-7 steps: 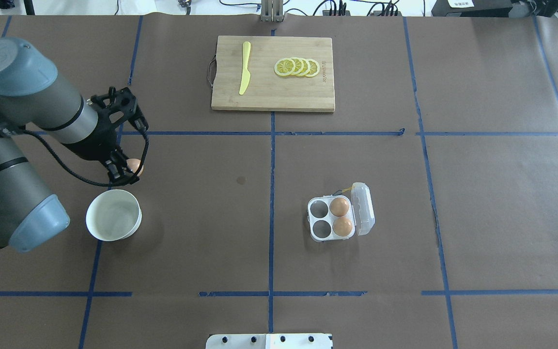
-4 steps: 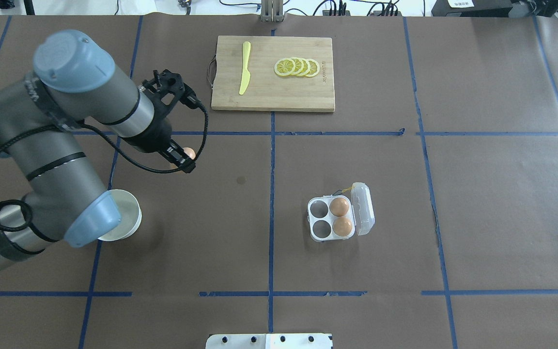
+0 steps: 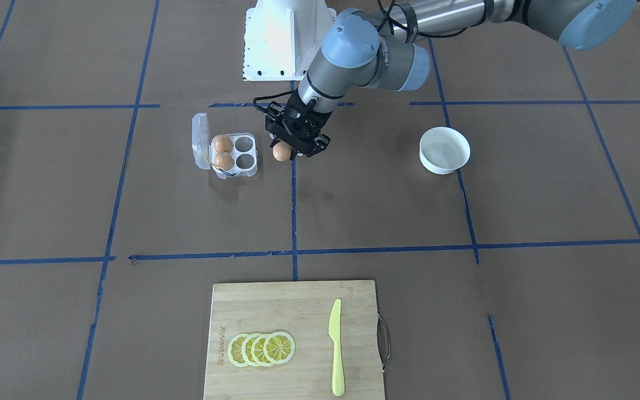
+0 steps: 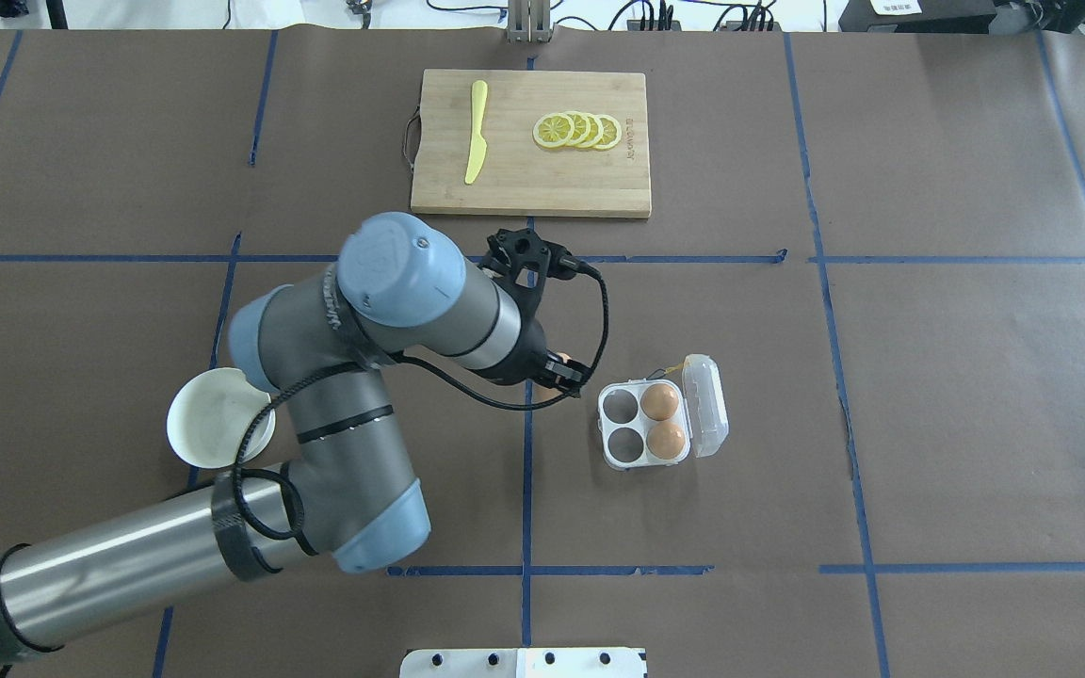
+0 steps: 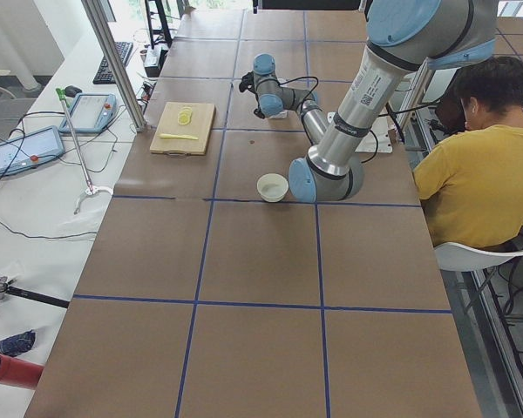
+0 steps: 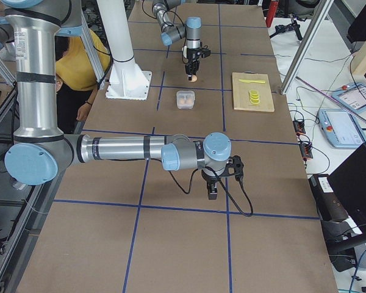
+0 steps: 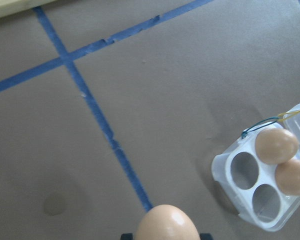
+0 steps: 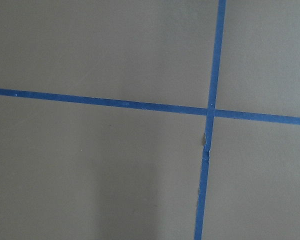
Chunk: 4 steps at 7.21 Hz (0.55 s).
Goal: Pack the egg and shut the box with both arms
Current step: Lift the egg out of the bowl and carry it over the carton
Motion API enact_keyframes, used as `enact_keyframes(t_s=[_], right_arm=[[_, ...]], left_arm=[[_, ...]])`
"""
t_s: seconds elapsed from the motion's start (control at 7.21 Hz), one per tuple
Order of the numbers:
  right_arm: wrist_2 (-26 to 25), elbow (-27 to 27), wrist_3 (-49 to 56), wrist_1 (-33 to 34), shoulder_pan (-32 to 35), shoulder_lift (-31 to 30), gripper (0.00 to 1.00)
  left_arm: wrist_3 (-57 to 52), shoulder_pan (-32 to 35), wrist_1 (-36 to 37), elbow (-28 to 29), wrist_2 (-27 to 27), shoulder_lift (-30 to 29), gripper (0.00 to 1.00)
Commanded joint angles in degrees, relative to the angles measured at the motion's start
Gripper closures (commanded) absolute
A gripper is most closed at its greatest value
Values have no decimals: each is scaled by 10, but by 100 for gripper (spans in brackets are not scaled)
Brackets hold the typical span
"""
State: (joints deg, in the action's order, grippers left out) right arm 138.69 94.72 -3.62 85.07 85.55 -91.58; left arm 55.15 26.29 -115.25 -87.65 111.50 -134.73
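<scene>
Most of the small orange-brown egg (image 4: pixel 563 358) is hidden from overhead by the left gripper (image 4: pixel 569 375) and its wrist; only a sliver shows. The front-facing view shows the egg whole, pinched between the black fingers (image 3: pixel 298 145). The left wrist view cuts it off at the picture's lower edge. That arm's elbow covers part of the round white bowl (image 4: pixel 208 419), which lies well to the left of the gripper. The right gripper (image 6: pixel 211 193) shows only from the table's end, pointing down over bare counter, well apart from everything else. I cannot tell whether it is spread or pressed together.

Brown paper covers the counter (image 4: pixel 929 424), crossed by blue tape lines (image 4: pixel 528 311). A person in a yellow shirt (image 5: pixel 471 183) sits beside the robot.

The small clear plastic egg box (image 4: pixel 641 423) sits just beside the left gripper, with bare paper between them. Its lid (image 4: pixel 704 405) stands open on the side away from the gripper. The two cells nearer the gripper are empty, and the two by the lid hold packed eggs (image 4: pixel 660 401). A thin yellow string (image 4: pixel 670 368) trails from one corner. Well apart lies a bamboo cutting board (image 4: pixel 524 179) with lemon slices (image 4: pixel 578 130) and a yellow plastic knife (image 4: pixel 476 132).
</scene>
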Motion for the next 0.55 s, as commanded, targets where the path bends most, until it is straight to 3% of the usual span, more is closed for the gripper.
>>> enact_keyframes(t_s=[0.0,0.42], right_arm=[[9,0,-1,0,0,0,0],[10,-1,-2,0,-1,0,0]], left_arm=[[79,-34,-44,43,-45,-40,100],[79,-45,-43,44,-45,-42,100]])
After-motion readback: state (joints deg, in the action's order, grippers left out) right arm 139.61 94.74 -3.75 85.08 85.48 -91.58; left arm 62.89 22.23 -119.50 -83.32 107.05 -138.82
